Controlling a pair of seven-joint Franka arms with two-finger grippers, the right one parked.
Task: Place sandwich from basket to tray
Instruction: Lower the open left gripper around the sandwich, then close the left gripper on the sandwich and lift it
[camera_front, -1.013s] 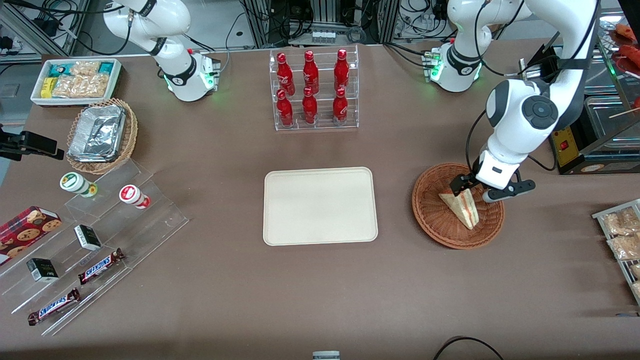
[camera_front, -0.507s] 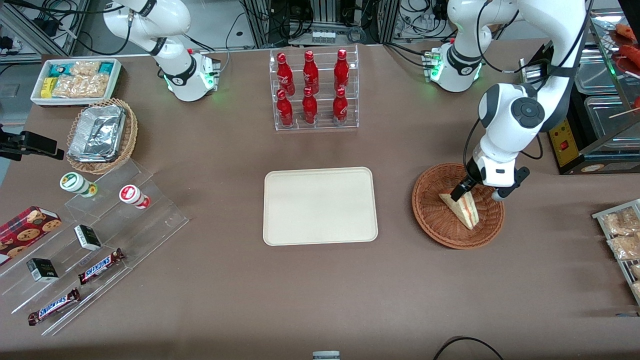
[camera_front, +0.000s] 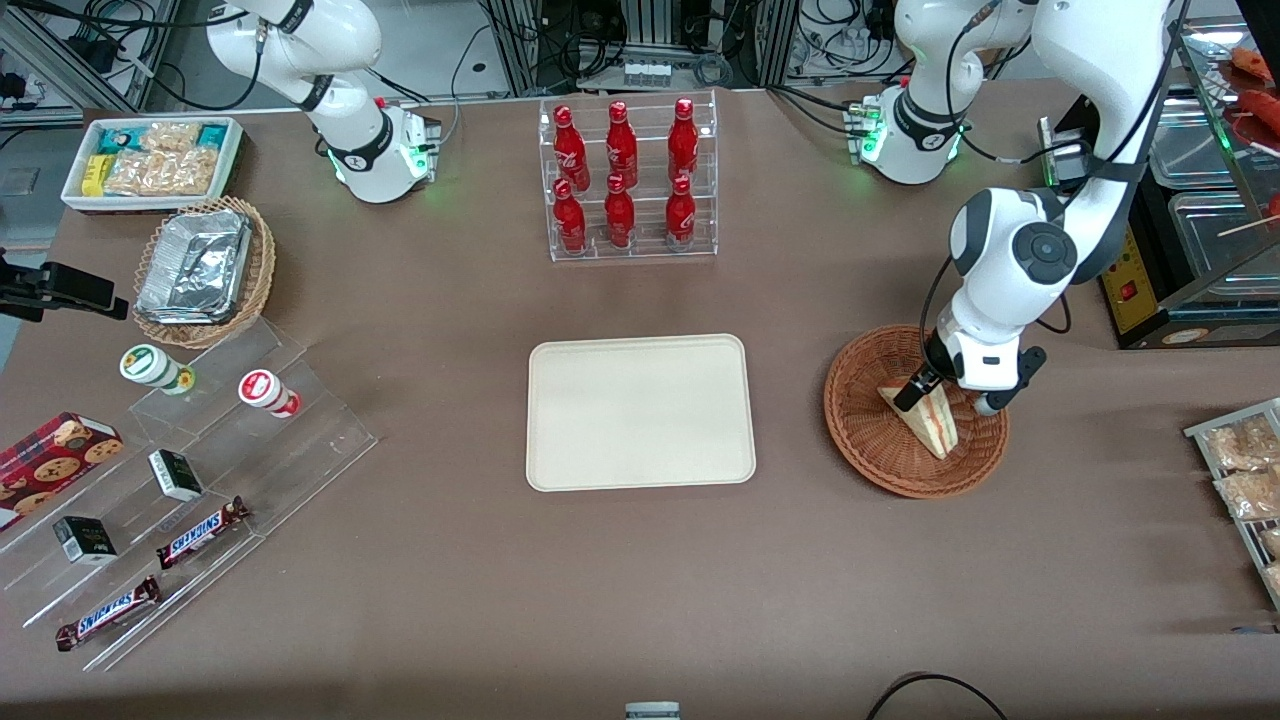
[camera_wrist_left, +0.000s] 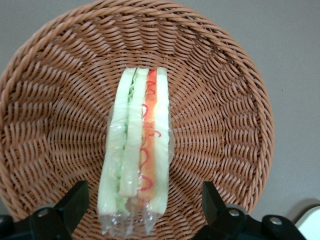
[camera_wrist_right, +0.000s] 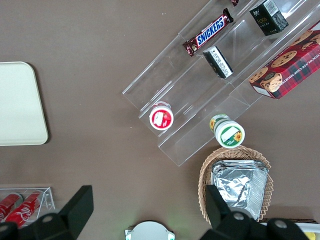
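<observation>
Grasp not yet made, sandwich in the basket.

I have the gripper (camera_wrist_left: 145, 210) low over the basket (camera_front: 870, 440), jaws spread to either side of the sandwich (camera_wrist_left: 136, 165), which lies wrapped in the basket's middle, filling edge up. I judge the pinch, the lift and the carry all remain; the tray (camera_front: 640, 412), beside the basket, holds nothing.

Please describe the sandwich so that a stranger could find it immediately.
Find the round reddish-brown basket toward the working arm's end of the table, beside the cream tray. The open gripper straddles the only item inside: a plastic-wrapped triangular sandwich showing white bread and orange-green filling.
</observation>
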